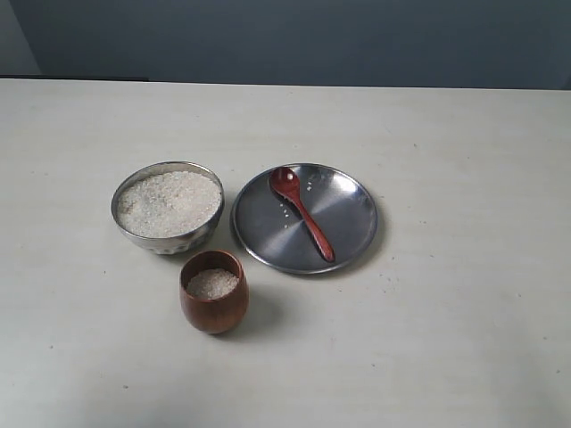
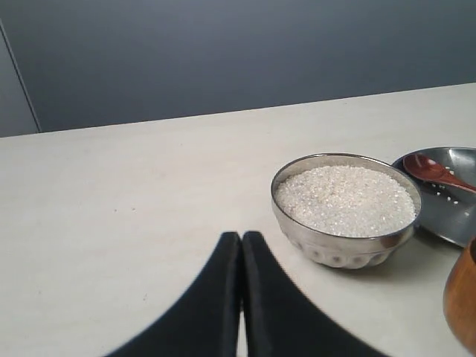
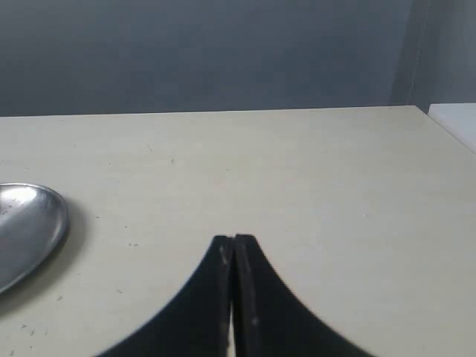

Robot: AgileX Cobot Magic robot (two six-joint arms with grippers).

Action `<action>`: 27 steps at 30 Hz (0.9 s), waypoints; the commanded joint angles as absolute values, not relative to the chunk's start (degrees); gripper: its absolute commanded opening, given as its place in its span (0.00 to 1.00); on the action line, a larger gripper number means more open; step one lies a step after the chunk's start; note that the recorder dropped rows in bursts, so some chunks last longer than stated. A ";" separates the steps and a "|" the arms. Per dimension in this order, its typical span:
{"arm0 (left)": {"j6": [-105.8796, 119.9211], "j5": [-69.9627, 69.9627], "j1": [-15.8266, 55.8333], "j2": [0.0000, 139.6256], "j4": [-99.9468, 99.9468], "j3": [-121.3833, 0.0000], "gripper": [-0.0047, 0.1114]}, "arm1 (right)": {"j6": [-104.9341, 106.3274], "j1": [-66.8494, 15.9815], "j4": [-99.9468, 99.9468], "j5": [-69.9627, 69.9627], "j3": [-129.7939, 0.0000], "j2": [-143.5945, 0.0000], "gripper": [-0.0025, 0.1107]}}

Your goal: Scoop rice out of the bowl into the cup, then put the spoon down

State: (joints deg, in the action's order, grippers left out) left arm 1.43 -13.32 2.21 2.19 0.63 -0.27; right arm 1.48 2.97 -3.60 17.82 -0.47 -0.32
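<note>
The steel bowl (image 1: 167, 207) (image 2: 346, 210) stands left of centre, heaped with white rice (image 1: 169, 203) (image 2: 345, 201). In front of it the reddish-brown wooden cup (image 1: 213, 292) (image 2: 462, 297) holds some rice (image 1: 212, 283). The dark wooden spoon (image 1: 302, 212) (image 2: 435, 171) lies loose on the flat steel plate (image 1: 348, 218) (image 2: 455, 216) (image 3: 26, 227), its head towards the back, a few grains beside it. Neither gripper shows in the exterior view. My left gripper (image 2: 241, 238) is shut and empty, short of the bowl. My right gripper (image 3: 233, 239) is shut and empty over bare table beside the plate.
The pale table (image 1: 464, 339) runs back to a dark blue-grey wall. A white object (image 3: 455, 119) sits past the table's corner in the right wrist view.
</note>
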 commanded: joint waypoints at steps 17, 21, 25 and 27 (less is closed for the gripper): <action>1.41 -19.21 2.36 0.00 0.77 0.00 0.04 | 1.35 3.29 -3.28 17.44 0.00 0.00 0.02; 1.41 -19.21 2.36 0.00 0.77 0.00 0.04 | 1.46 3.29 -3.28 17.44 0.00 0.00 0.02; 1.41 -19.21 2.36 0.00 0.77 0.00 0.04 | 1.46 3.29 -3.28 17.44 0.00 0.00 0.02; 1.41 -19.21 2.36 0.00 0.77 0.00 0.04 | 1.46 3.29 -3.28 17.44 0.00 0.00 0.02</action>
State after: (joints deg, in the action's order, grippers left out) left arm 1.53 -19.53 2.21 0.33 0.63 -0.27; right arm 1.48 2.97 -3.60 17.82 -0.47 -0.32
